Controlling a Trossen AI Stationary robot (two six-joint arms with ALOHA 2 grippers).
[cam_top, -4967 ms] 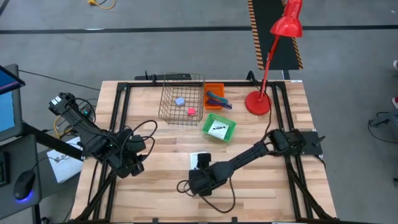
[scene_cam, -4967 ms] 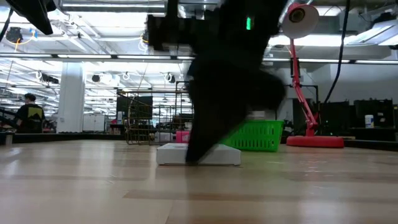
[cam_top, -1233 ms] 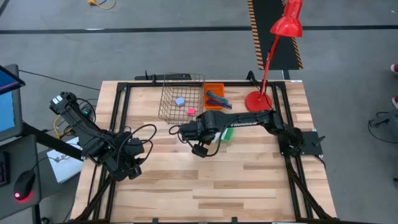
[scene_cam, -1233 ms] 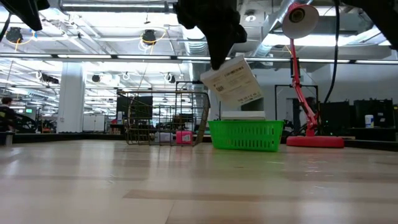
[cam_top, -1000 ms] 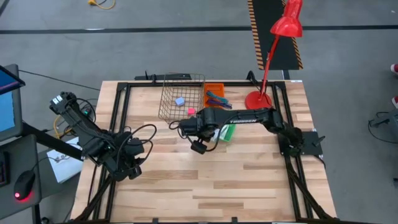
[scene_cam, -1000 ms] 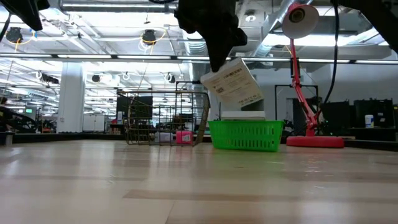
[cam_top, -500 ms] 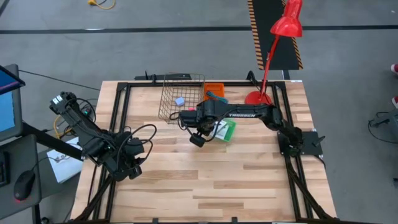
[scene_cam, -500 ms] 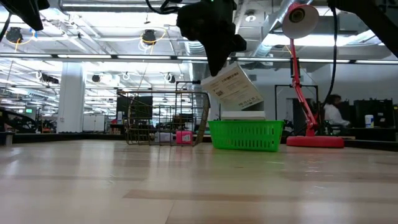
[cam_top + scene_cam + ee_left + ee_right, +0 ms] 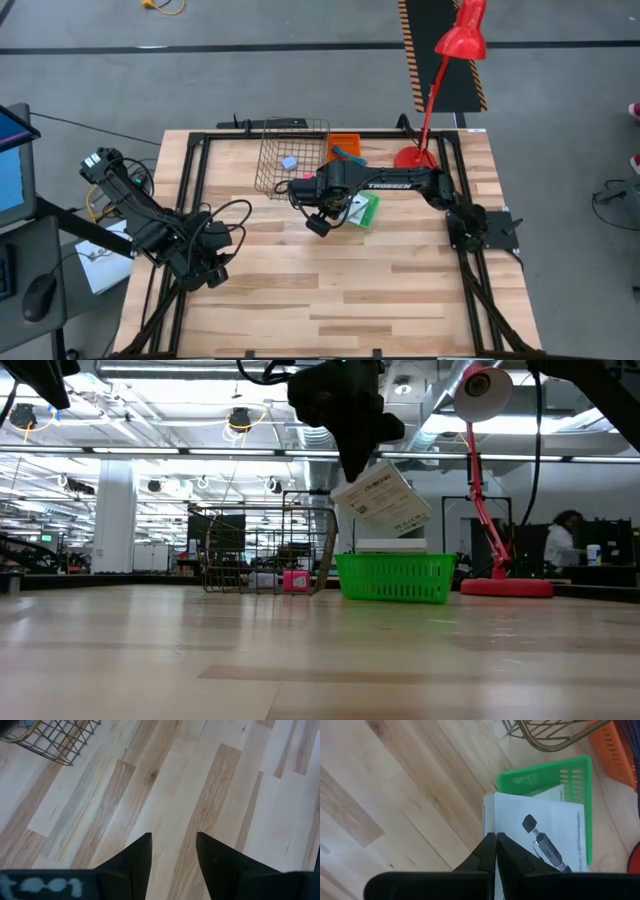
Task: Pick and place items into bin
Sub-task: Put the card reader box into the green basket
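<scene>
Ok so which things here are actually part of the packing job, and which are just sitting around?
Part of the job:
- white packet, pinched in the right tool above the green basket
- wire basket holding a pink cube and a lilac cube
- orange tray of cables

Just there:
- red desk lamp
- left tool, open, over bare table
</scene>
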